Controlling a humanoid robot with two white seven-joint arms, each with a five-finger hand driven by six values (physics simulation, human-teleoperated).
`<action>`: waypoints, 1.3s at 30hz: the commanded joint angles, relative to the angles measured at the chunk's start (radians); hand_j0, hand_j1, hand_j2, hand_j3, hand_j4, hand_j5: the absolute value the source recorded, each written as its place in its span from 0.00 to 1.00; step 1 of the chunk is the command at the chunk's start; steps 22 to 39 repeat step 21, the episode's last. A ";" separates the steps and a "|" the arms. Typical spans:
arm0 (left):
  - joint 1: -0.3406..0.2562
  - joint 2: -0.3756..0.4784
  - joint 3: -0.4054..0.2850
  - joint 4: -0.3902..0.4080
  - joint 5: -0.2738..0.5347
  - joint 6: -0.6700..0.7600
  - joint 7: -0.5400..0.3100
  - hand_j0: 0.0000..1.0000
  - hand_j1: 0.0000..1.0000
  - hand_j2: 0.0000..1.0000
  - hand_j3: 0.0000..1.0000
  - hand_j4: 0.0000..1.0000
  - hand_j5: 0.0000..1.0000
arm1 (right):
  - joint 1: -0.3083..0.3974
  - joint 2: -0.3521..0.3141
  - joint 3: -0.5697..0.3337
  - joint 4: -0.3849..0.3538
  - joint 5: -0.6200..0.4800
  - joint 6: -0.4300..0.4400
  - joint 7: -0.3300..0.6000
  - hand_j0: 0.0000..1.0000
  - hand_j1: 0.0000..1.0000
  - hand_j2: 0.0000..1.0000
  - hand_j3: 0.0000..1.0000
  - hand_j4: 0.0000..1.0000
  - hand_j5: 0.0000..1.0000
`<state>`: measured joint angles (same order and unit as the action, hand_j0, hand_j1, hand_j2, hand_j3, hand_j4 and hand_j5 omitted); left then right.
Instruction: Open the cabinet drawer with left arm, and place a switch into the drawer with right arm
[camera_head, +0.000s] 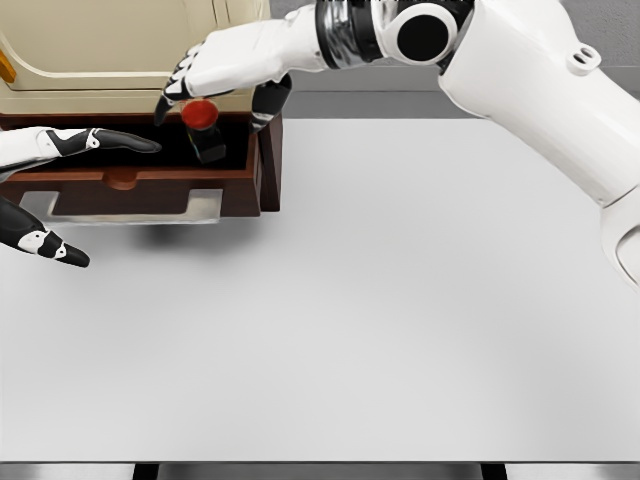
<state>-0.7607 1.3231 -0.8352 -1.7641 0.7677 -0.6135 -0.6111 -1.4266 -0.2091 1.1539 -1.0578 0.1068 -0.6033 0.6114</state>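
A brown wooden drawer (255, 175) stands pulled out from the cream cabinet (110, 50) at the upper left. My right hand (215, 95) reaches across from the right and hangs over the drawer's inside. Its fingers are open above a switch (201, 120), a black body with a red round button on top. The switch is tilted, in the drawer's opening. My left hand (50, 195) sits at the left edge in front of the drawer, fingers spread and holding nothing, close to the flat metal handle.
The white table (380, 300) spreads across the view. A metallic handle is fixed to the drawer's front. The right arm's large white forearm (540, 90) crosses the top right.
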 joint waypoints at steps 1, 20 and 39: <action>0.001 0.002 0.002 0.000 0.009 0.003 0.000 1.00 1.00 1.00 1.00 1.00 1.00 | 0.002 -0.006 -0.002 -0.011 -0.007 -0.008 0.000 1.00 1.00 1.00 1.00 1.00 1.00; 0.009 0.001 0.007 0.000 0.010 0.003 0.000 1.00 1.00 1.00 1.00 1.00 1.00 | 0.544 -0.713 -0.356 -0.353 -0.018 -0.008 -0.022 1.00 1.00 1.00 1.00 1.00 1.00; 0.012 0.001 0.007 0.000 0.010 0.003 0.000 1.00 1.00 1.00 1.00 1.00 1.00 | 0.552 -0.727 -0.367 -0.350 -0.018 -0.008 -0.024 1.00 1.00 1.00 1.00 1.00 1.00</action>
